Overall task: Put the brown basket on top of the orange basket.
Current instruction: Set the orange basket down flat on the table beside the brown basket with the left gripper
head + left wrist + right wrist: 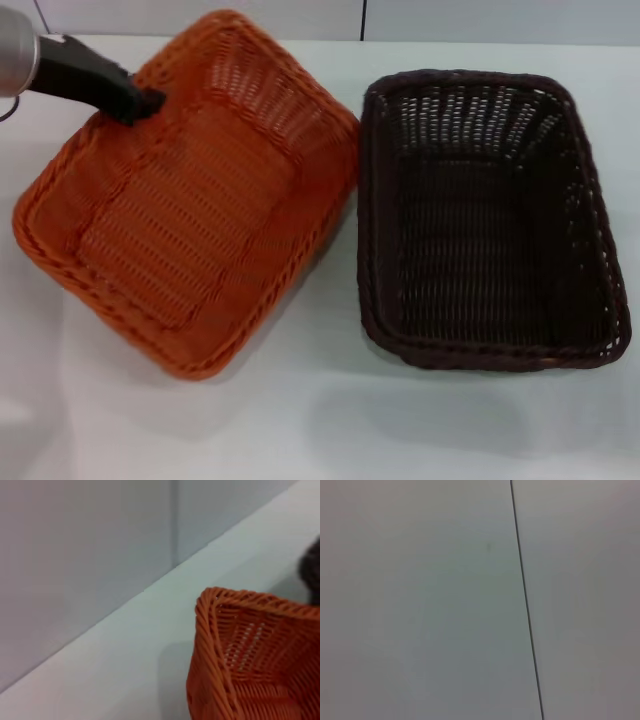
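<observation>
The orange basket [190, 200] is on the left of the white table, turned at an angle, with its far-left side seemingly raised. My left gripper [145, 103] reaches in from the upper left, its black fingers shut on the basket's braided far-left rim. One corner of the orange basket [250, 655] fills the lower part of the left wrist view. The brown basket [490, 220] stands flat and upright on the right, close beside the orange one, with nothing inside it. My right gripper is out of view.
The white table [320, 430] runs on in front of both baskets. A pale wall [75, 555] stands behind the table's far edge. The right wrist view shows only a plain pale surface with a thin dark seam [525, 605].
</observation>
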`<state>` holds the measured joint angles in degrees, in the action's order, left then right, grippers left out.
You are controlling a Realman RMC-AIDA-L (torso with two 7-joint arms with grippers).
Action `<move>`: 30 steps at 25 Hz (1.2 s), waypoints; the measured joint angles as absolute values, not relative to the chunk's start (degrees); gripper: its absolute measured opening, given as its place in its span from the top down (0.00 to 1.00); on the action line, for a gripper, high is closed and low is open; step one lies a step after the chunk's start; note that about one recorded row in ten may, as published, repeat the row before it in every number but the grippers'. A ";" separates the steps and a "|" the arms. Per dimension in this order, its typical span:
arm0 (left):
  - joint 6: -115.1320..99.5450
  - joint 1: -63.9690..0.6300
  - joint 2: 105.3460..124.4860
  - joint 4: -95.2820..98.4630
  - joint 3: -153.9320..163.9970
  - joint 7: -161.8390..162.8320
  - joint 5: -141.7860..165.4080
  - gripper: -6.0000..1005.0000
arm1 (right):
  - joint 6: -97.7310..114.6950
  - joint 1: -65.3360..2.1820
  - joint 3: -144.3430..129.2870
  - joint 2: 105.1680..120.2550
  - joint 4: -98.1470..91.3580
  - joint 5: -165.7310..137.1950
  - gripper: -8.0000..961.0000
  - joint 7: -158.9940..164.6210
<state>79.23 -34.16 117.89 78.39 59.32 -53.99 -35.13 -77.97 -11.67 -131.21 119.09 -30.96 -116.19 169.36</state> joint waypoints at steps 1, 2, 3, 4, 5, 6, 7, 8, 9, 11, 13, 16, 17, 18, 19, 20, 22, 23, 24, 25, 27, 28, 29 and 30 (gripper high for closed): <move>79.23 -34.16 117.89 78.39 59.31 -53.98 -35.13 0.77 | -77.97 -11.67 -131.21 119.09 -30.96 -116.19 0.14 169.36; 79.97 -35.16 117.87 77.47 58.23 -55.60 -35.57 0.77 | -78.00 -11.58 -131.20 119.09 -31.07 -116.19 0.14 169.36; 81.24 -37.18 117.83 75.14 55.96 -58.71 -36.30 0.78 | -78.03 -11.54 -131.15 119.10 -31.12 -116.19 0.14 169.36; 81.69 -37.86 117.82 74.36 55.05 -59.94 -36.62 0.78 | -78.03 -11.54 -131.15 119.10 -31.12 -116.19 0.14 169.36; 82.05 -38.24 117.80 74.02 54.53 -60.89 -36.90 0.79 | -78.05 -11.53 -131.15 119.14 -31.27 -116.19 0.14 169.36; 82.05 -38.24 117.80 74.02 54.53 -60.89 -36.90 0.79 | -78.05 -11.53 -131.15 119.14 -31.27 -116.19 0.14 169.36; 82.64 -38.76 117.78 73.60 53.78 -62.57 -37.53 0.79 | -78.05 -11.51 -131.16 119.16 -31.39 -116.19 0.14 169.36; 83.08 -39.09 117.71 73.53 53.34 -63.93 -38.05 0.79 | -78.06 -11.48 -131.18 119.16 -31.48 -116.19 0.14 169.36; 83.52 -39.40 117.62 73.50 53.03 -65.37 -38.77 0.79 | -78.06 -11.46 -131.19 119.17 -31.55 -116.19 0.14 169.36; 84.23 -39.80 117.38 73.45 52.71 -67.80 -40.35 0.79 | -78.05 -11.46 -131.20 119.17 -31.63 -116.19 0.14 169.36; 85.20 -40.26 117.02 73.23 52.47 -70.41 -42.26 0.80 | -78.06 -11.54 -131.22 119.18 -31.72 -116.21 0.14 169.36; 87.04 -41.21 116.68 71.67 52.30 -74.51 -45.10 0.80 | -78.06 -11.70 -131.32 119.18 -31.74 -116.21 0.14 169.36; 87.47 -41.58 116.67 70.99 52.28 -75.46 -45.70 0.80 | -78.06 -11.70 -131.32 119.18 -31.75 -116.21 0.14 169.36; 87.68 -41.90 116.67 70.42 52.27 -75.95 -46.06 0.80 | -78.05 -11.70 -131.34 119.18 -31.75 -116.21 0.14 169.36; 87.76 -42.36 116.80 69.79 52.25 -76.49 -46.20 0.81 | -78.06 -11.69 -131.35 119.18 -31.75 -116.21 0.14 169.36; 87.89 -43.20 117.15 68.79 52.27 -77.53 -46.35 0.81 | -78.06 -11.59 -131.39 119.19 -31.72 -116.21 0.14 169.36; 87.94 -43.49 117.26 68.46 52.30 -77.97 -46.40 0.80 | -78.06 -11.52 -131.42 119.18 -31.67 -116.20 0.14 169.36; 88.11 -44.17 117.50 67.76 52.50 -78.95 -46.52 0.79 | -78.06 -11.48 -131.45 119.18 -31.62 -116.19 0.14 169.36; 88.11 -44.17 117.50 67.76 52.50 -78.95 -46.52 0.78 | -78.06 -11.44 -131.50 119.18 -31.54 -116.19 0.14 169.36; 88.17 -44.55 117.61 67.36 52.60 -79.45 -46.53 0.78 | -78.06 -11.43 -131.58 119.18 -31.43 -116.19 0.14 169.36; 88.13 -45.69 117.87 65.67 52.75 -80.92 -46.58 0.77 | -78.05 -11.42 -131.63 119.19 -31.35 -116.19 0.14 169.36; 88.13 -45.69 117.87 65.67 52.75 -80.92 -46.58 0.76 | -78.05 -11.41 -131.65 119.21 -31.29 -116.19 0.14 169.36; 87.21 -46.32 118.06 64.28 52.75 -81.88 -46.71 0.75 | -78.05 -11.37 -131.68 119.23 -31.25 -116.19 0.14 169.36; 87.21 -46.32 118.06 64.28 52.75 -81.88 -46.71 0.75 | -78.05 -11.17 -131.72 119.24 -31.18 -116.19 0.14 169.36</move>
<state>87.21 -46.32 118.06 64.28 52.75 -81.88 -46.71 -78.05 -11.17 -131.72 119.24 -31.18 -116.19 169.36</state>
